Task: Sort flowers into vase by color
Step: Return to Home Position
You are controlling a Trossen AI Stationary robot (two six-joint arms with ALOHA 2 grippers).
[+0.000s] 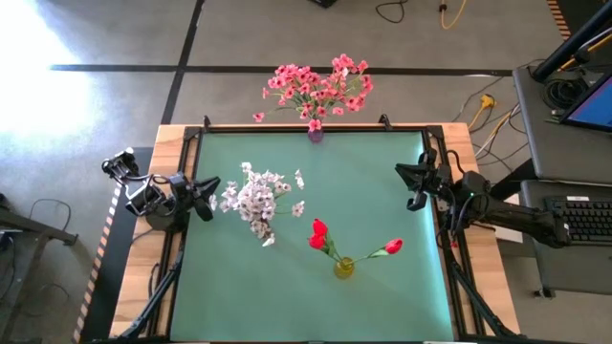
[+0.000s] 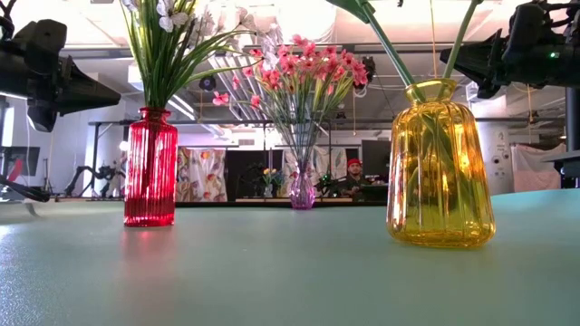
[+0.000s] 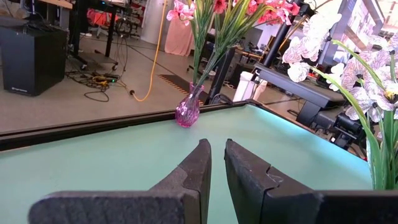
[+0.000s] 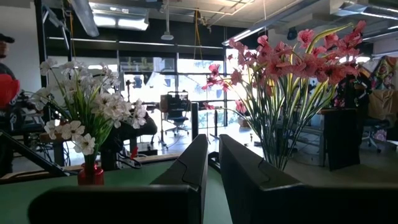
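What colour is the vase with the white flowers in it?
Red! The vase holding the white flowers is see-through red glass, clearest in the low view.

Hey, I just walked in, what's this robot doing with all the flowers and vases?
It's sorting artificial flowers into vases by color, and the sorting looks finished. The white flowers stand in the red vase, the red tulips in the yellow vase, and the pink flowers in a small purple vase at the far edge. I see no loose stems on the green table. The left tool and right tool hover at the table's sides, fingers close together, holding nothing.
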